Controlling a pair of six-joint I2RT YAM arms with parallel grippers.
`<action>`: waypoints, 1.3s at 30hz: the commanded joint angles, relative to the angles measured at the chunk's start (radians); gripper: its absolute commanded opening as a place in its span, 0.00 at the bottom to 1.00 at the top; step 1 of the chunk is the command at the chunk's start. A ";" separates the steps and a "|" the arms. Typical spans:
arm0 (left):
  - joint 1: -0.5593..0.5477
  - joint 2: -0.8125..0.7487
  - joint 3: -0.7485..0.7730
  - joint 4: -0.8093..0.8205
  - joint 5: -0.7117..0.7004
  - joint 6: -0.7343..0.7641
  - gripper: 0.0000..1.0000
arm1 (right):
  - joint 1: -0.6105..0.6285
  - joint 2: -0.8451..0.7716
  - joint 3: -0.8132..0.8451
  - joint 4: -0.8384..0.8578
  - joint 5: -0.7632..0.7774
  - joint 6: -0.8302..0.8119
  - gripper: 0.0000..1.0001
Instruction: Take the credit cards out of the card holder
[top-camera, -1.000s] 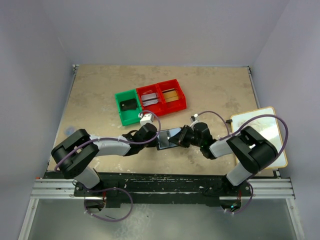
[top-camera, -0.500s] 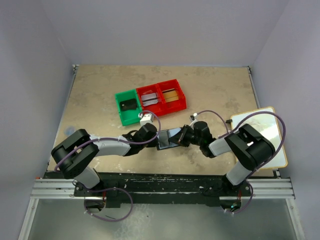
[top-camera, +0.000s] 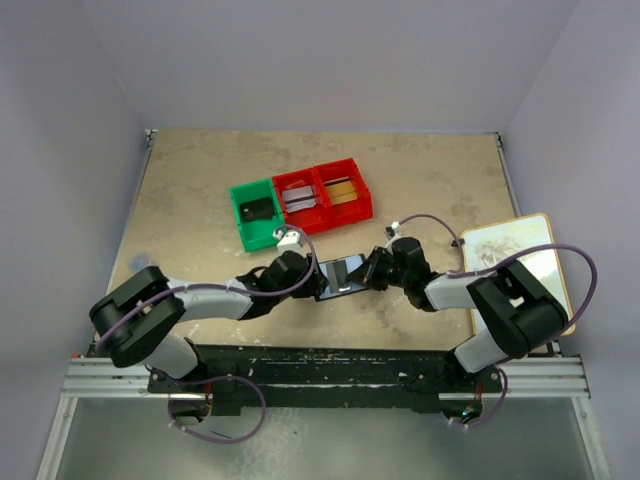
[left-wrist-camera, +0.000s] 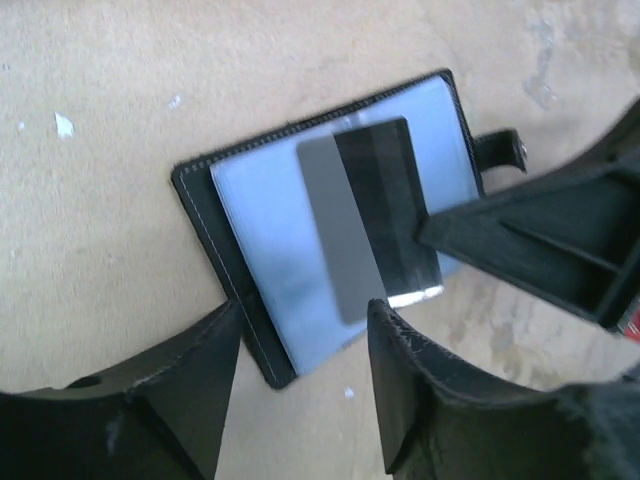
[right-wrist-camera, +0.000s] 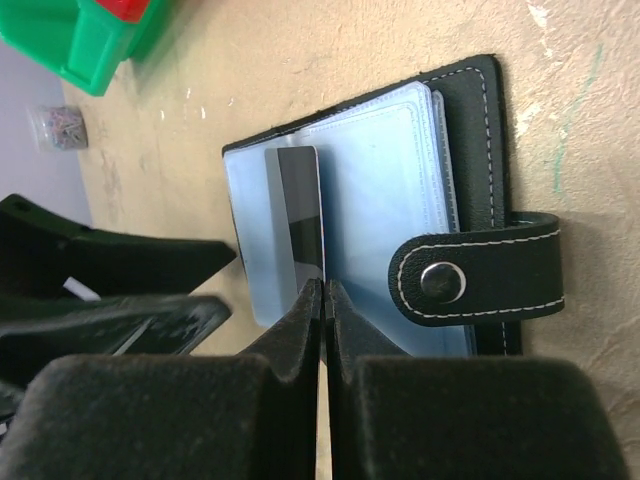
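The card holder (top-camera: 336, 277) lies open on the table, pale blue inner faces (left-wrist-camera: 285, 220) up, its black snap tab (right-wrist-camera: 480, 280) to one side. A grey and black credit card (left-wrist-camera: 365, 215) sits over the inner faces, part way out of its sleeve. My right gripper (right-wrist-camera: 322, 287) is shut on that card's edge (right-wrist-camera: 295, 215); from above it (top-camera: 368, 274) is at the holder's right end. My left gripper (left-wrist-camera: 305, 310) stands open over the holder's near corner (left-wrist-camera: 250, 330), touching nothing, and from above it (top-camera: 312, 276) is at the holder's left end.
At the back stand a green bin (top-camera: 252, 225) with a black card (top-camera: 257, 209), a red bin (top-camera: 300, 213) with a silver card (top-camera: 297, 197), and a red bin (top-camera: 366, 195) with a gold card (top-camera: 343, 189). A white board (top-camera: 520, 262) lies at the right edge.
My left gripper has opened and let go of the card holder's left edge. The right gripper stays shut on the card, and both arms have shifted slightly.
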 joint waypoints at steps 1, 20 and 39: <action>-0.007 -0.129 -0.050 0.063 0.023 0.008 0.54 | -0.009 0.013 0.012 -0.015 -0.004 -0.052 0.02; -0.006 0.108 0.099 0.036 0.063 -0.060 0.33 | -0.014 0.037 -0.012 0.077 -0.017 0.005 0.05; -0.006 0.109 0.061 0.005 0.035 -0.063 0.23 | -0.014 0.075 -0.030 0.189 -0.075 0.028 0.25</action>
